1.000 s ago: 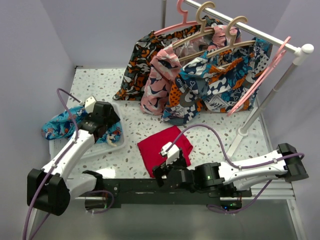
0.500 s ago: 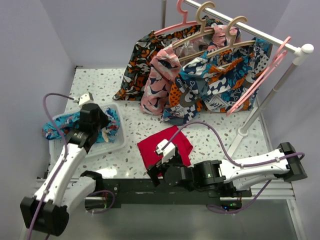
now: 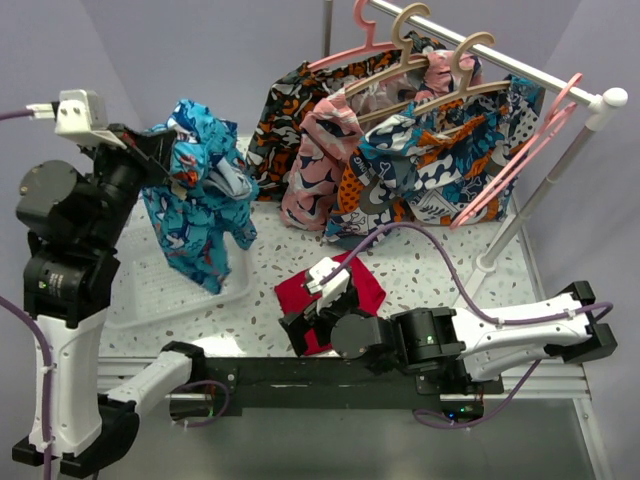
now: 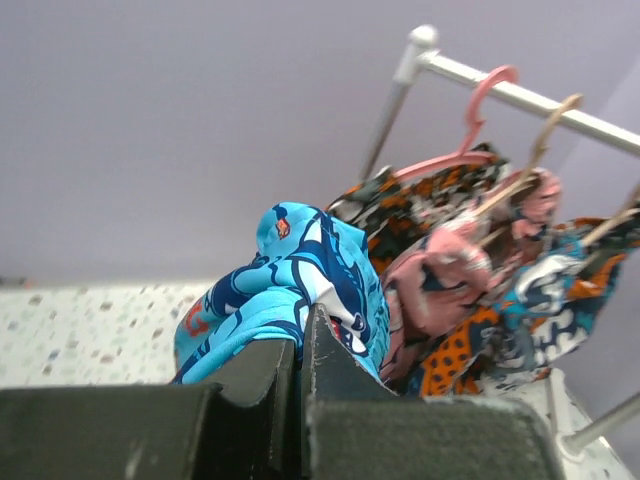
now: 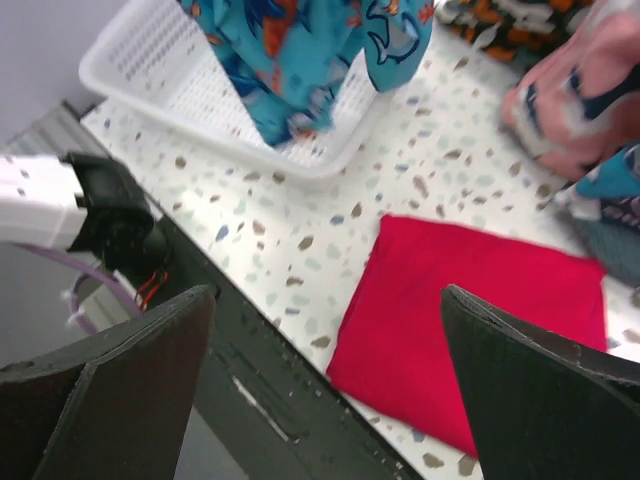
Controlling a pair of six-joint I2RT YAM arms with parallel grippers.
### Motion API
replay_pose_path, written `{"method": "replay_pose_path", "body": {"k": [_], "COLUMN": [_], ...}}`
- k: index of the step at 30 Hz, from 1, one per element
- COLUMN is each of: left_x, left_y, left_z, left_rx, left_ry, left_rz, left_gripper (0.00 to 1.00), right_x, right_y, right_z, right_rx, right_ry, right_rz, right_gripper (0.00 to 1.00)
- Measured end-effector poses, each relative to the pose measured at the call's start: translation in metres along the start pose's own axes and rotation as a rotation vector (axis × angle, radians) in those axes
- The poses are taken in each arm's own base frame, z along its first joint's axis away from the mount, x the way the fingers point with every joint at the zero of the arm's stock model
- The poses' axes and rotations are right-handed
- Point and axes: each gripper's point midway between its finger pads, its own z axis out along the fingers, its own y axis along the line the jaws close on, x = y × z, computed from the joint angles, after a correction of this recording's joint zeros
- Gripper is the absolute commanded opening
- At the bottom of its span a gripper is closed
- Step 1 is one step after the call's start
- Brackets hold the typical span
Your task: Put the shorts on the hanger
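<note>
The turquoise printed shorts (image 3: 200, 205) dangle above the white basket (image 3: 150, 295), pinched at their top by my left gripper (image 3: 165, 150), which is raised high at the left. In the left wrist view the jaws stand together on a fold of the shorts (image 4: 290, 265), so the left gripper (image 4: 300, 325) is shut on them. A slim pink hanger (image 3: 540, 123) hangs bare and slanted near the right end of the rail; another pink hanger (image 3: 355, 48) sits at the rail's left end. My right gripper (image 5: 325, 290) is open and empty, well above the table's front edge by the red cloth (image 5: 470, 320).
A white clothes rail (image 3: 520, 65) on a stand (image 3: 505, 240) carries wooden hangers with big-patterned garments (image 3: 400, 160) reaching down to the table. The red cloth (image 3: 360, 285) lies flat at front centre. Walls close in the left and back.
My left gripper shut on the shorts in the basket, then rose sharply, lifting them out into the air. The right gripper edged slightly left and stays open.
</note>
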Motion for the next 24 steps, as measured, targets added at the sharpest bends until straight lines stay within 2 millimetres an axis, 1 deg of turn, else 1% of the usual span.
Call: {"method": "replay_pose_path", "body": {"k": [3, 4, 5, 6, 8, 10, 12, 13, 15, 18, 20, 22, 24], "left_x": [-0.028, -0.032, -0.031, -0.027, -0.015, 0.001, 0.023, 0.032, 0.059, 0.083, 0.09, 0.092, 0.089], "left_y": [-0.032, -0.042, -0.051, -0.059, -0.074, -0.097, -0.117, -0.123, -0.132, -0.138, -0.141, -0.143, -0.145], "left_z": [0.001, 0.002, 0.002, 0.003, 0.004, 0.002, -0.001, -0.003, -0.01, -0.023, -0.032, -0.042, -0.05], "left_rx": [0.144, 0.195, 0.247, 0.291, 0.372, 0.479, 0.574, 0.605, 0.661, 0.717, 0.751, 0.779, 0.801], "left_ry": [-0.02, -0.017, -0.004, 0.016, 0.066, 0.13, 0.208, 0.241, 0.324, 0.403, 0.432, 0.445, 0.442], "left_rz": [0.008, 0.01, 0.01, 0.005, -0.008, -0.025, -0.042, -0.048, -0.068, -0.091, -0.109, -0.122, -0.131], "left_gripper": [0.0, 0.0, 0.0, 0.0, 0.0, 0.0, 0.0, 0.0, 0.0, 0.0, 0.0, 0.0, 0.0], "right_x": [-0.025, -0.034, -0.043, -0.05, -0.067, -0.084, -0.102, -0.111, -0.124, -0.132, -0.135, -0.132, -0.125], "right_y": [-0.008, -0.013, -0.019, -0.024, -0.041, -0.057, -0.074, -0.083, -0.096, -0.108, -0.112, -0.111, -0.105], "right_z": [-0.006, -0.009, -0.013, -0.018, -0.03, -0.043, -0.058, -0.066, -0.08, -0.091, -0.095, -0.092, -0.088], "right_rx": [0.032, 0.048, 0.063, 0.071, 0.104, 0.127, 0.146, 0.153, 0.152, 0.151, 0.154, 0.147, 0.122], "right_ry": [-0.053, -0.074, -0.093, -0.111, -0.156, -0.201, -0.251, -0.279, -0.325, -0.359, -0.372, -0.368, -0.355], "right_rz": [-0.01, -0.013, -0.017, -0.016, -0.025, -0.027, -0.019, -0.016, -0.005, -0.023, -0.043, -0.081, -0.119], "right_gripper": [0.98, 0.98, 0.98, 0.98, 0.97, 0.96, 0.94, 0.92, 0.91, 0.89, 0.88, 0.86, 0.84]}}
